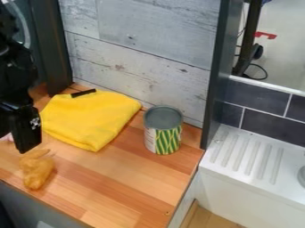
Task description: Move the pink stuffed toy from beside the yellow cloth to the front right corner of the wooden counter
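Camera view: black hand (22, 141) at left edge, hanging over the left part of the wooden bench (131, 185); can't tell if it's spread or pressed together, or if it pinches anything. Lumpy golden-brown toy food (37, 171) lies on the bench just below the hand in view, near the front edge. Yellow cloth (89, 118), folded, lies right of the hand, toward the wall (143, 40) of grey-white planks. Small black strip (83, 93) at the cloth's back edge. Can (162, 130) stands upright right of the cloth, grey top, green-yellow label with a white part. Dark post (216, 80) at the bench's right end, then white sink unit (247, 156) with ridges, dark tiles (256, 98) behind.
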### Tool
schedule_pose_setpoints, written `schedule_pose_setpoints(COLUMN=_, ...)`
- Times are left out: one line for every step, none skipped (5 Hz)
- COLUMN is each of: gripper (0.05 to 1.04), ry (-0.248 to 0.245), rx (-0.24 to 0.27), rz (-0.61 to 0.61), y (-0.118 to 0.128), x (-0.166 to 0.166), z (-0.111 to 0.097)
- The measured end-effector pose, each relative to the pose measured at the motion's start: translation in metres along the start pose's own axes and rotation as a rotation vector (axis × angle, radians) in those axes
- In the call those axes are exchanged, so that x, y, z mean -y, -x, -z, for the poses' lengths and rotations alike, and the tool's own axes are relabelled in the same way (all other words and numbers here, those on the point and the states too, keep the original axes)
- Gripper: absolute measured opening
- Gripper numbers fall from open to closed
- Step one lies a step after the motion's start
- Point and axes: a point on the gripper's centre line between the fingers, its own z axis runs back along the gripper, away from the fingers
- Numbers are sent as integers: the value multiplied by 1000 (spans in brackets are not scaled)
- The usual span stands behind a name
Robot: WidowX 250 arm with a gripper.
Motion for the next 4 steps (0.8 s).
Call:
schedule_pose_setpoints(gripper=1000, ry=8, rx=-13, rz=3, y=1, x=0, z=3)
schedule_pose_setpoints(gripper=1000, ry=10, rx=85, rz=-74, y=-11, x=-35, z=-11)
schedule_pose_setpoints(gripper=1000, ry=-37, rx=145, rz=-125, y=-27, x=-59, z=-14)
schedule_pose_setpoints(gripper=1000, ry=-87, rx=195, rz=-214, y=-39, x=-81, z=-9)
